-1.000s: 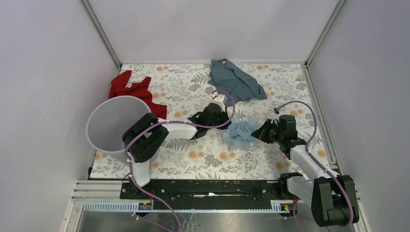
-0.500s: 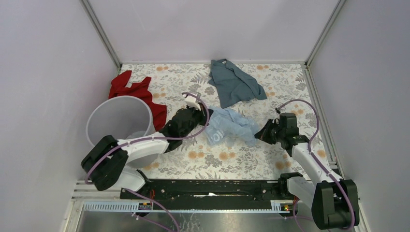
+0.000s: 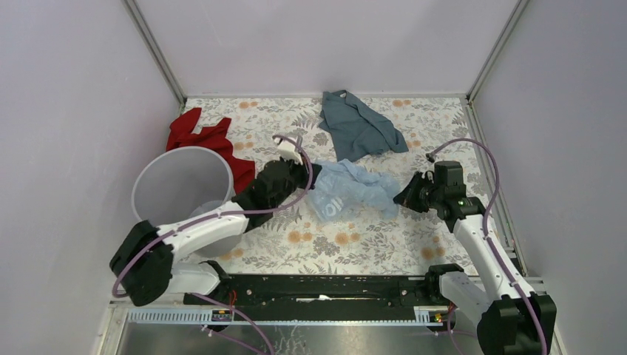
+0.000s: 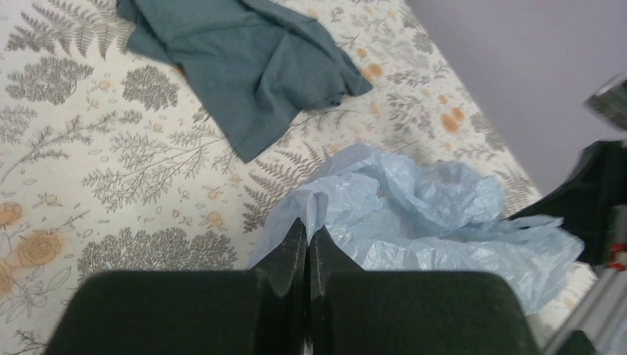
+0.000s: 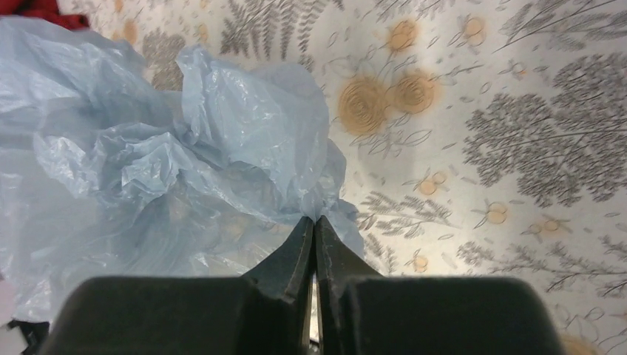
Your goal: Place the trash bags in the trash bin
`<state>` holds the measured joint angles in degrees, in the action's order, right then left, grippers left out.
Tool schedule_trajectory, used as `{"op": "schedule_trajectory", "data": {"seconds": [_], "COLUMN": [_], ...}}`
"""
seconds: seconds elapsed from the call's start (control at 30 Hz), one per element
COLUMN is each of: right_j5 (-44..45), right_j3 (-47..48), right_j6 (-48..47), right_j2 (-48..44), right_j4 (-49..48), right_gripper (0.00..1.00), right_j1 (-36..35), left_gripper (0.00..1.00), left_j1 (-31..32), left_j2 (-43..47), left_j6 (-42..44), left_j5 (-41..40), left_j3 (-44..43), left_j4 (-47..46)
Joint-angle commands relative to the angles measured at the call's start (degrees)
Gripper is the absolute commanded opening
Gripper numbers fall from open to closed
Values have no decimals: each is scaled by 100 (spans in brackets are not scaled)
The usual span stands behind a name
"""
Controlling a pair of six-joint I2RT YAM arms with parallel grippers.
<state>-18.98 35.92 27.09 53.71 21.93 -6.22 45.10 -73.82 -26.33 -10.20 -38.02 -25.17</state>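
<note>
The table is covered with a flowered cloth, between pale lilac walls. One second ago the trash bag was a small crumple. Now it is pulled out wide between the two tools, and the left arm has swung over toward the trash bin. The bin stands well to the left of the left gripper, with the red cloth behind it. The bag stretches from just right of this gripper to just left of the right gripper. I judge that the bag is being spread and drawn toward the bin, but it is not yet over the mouth.

The top view does not show the jaws. The left wrist view does: its fingers are clenched on a fold of the bag's edge, and the teal-grey cloth lies beyond them. In the right wrist view the fingers are pinched on another corner, with the plastic spreading ahead and to their left.
</note>
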Motion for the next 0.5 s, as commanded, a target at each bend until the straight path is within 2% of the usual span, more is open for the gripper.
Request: {"op": "schedule_trajectory", "data": {"seconds": [0.0,0.13,0.27,0.37,0.47], "right_j5": [-675,-870,-856,-406,-49], "right_j3": [567,722,904,1252,1486], "right_j6": [-197,-285,-316,-450,-390], "right_j2": [-165,-410,-708,-808,-651], "right_j4": [1118,1445,1346,1406,1089], "right_gripper": [11,24,50,65,77], "right_j1": [-27,-125,-613,-1269,-2352], "left_gripper": [0,0,0,0,0], "left_j1": [-6,-1,-3,-1,5], "left_j2": [778,1392,1616,1566,1385], "left_j6": [-57,-244,-712,-988,-1135], "left_j5": [260,242,257,126,100], "left_j3": [-1423,-1946,-2239,-2375,-2574], "left_j4": [2283,3592,4434,4794,5011]}}
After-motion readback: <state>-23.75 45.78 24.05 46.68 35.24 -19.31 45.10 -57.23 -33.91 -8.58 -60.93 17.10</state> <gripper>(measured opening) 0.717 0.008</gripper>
